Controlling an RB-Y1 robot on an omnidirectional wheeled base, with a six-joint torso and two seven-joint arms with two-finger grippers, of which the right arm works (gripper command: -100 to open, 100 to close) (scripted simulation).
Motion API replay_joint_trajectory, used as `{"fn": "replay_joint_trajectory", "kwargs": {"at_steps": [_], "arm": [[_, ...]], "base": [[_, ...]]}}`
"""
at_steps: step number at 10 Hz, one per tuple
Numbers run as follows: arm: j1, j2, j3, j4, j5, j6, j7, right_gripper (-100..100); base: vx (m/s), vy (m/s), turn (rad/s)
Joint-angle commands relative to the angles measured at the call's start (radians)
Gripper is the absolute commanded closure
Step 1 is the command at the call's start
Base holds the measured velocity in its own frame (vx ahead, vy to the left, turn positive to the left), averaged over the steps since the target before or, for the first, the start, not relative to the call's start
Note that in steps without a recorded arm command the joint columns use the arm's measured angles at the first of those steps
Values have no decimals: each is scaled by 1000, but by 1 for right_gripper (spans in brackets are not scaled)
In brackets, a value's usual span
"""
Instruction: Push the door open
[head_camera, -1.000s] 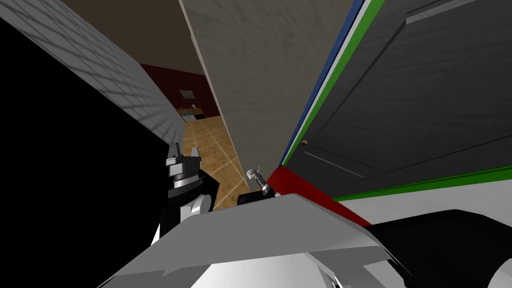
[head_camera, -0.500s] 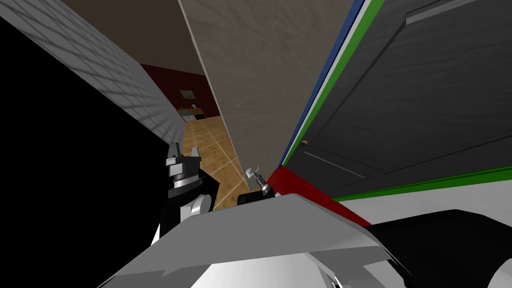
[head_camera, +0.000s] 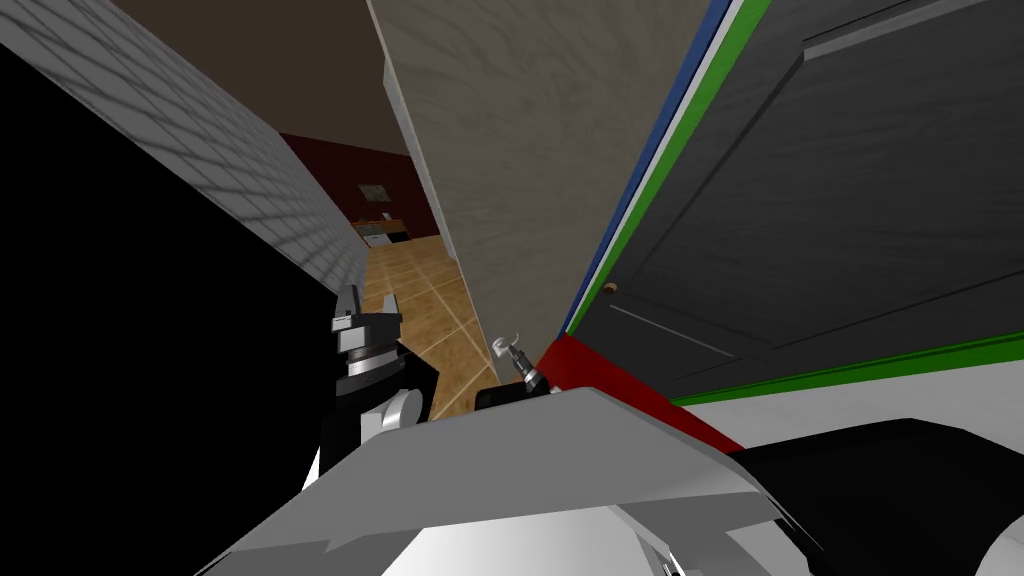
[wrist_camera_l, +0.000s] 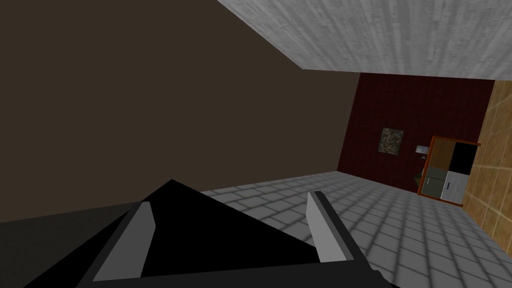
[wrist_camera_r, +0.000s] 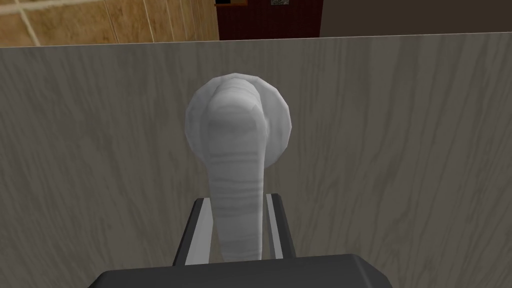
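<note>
Grey door (wrist_camera_r: 400, 150), right tool (wrist_camera_r: 236, 201) gripping handle (wrist_camera_r: 237, 130), tan tiled floor (head_camera: 420, 290) beyond

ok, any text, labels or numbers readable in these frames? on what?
None readable.
The door and handle: no lettering.
The wall picture: too small to tell if it has text.
The cabinet: no label shows.
</note>
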Motion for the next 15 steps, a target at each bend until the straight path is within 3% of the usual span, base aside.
{"fn": "replay_joint_trajectory", "kwargs": {"at_steps": [1, 8, 15], "arm": [[-7, -7, -15, -3, -17, -2, 12, 100], [-14, -1, -48, 11, -90, 0, 82, 100], [-23, 38, -89, 27, -181, 2, 168, 100]], "base": [[166, 76, -81], [153, 123, -93], [151, 154, -121]]}}
